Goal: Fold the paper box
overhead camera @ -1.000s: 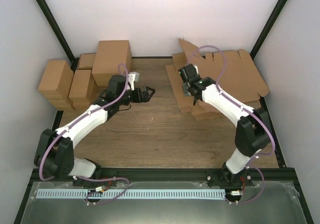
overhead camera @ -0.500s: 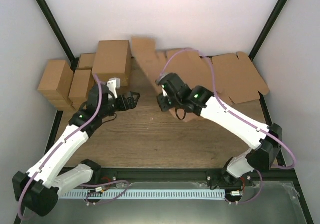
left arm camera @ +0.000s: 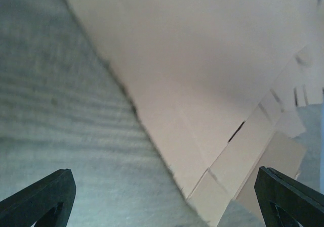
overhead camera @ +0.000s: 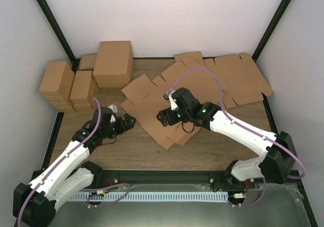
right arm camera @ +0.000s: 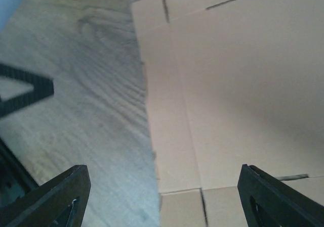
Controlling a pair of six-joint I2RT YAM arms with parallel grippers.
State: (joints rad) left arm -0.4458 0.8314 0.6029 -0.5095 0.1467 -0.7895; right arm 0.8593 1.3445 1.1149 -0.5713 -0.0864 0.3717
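Both spread wide, empty: right gripper [overhead camera: 163, 117] over the flat paper box [overhead camera: 147, 98], left gripper [overhead camera: 127, 121] at its eight o'clock; cartons [overhead camera: 112, 62] at eleven.

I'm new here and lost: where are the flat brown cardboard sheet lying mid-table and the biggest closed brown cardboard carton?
Flat brown cardboard sheet [overhead camera: 147, 98]: overhead view, a bare panel on its left part.
Biggest closed brown cardboard carton [overhead camera: 112, 60]: overhead view, middle of its top face.

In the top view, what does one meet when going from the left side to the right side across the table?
Folded boxes → left hand → flat paper box → pile of spare flat cardboard.
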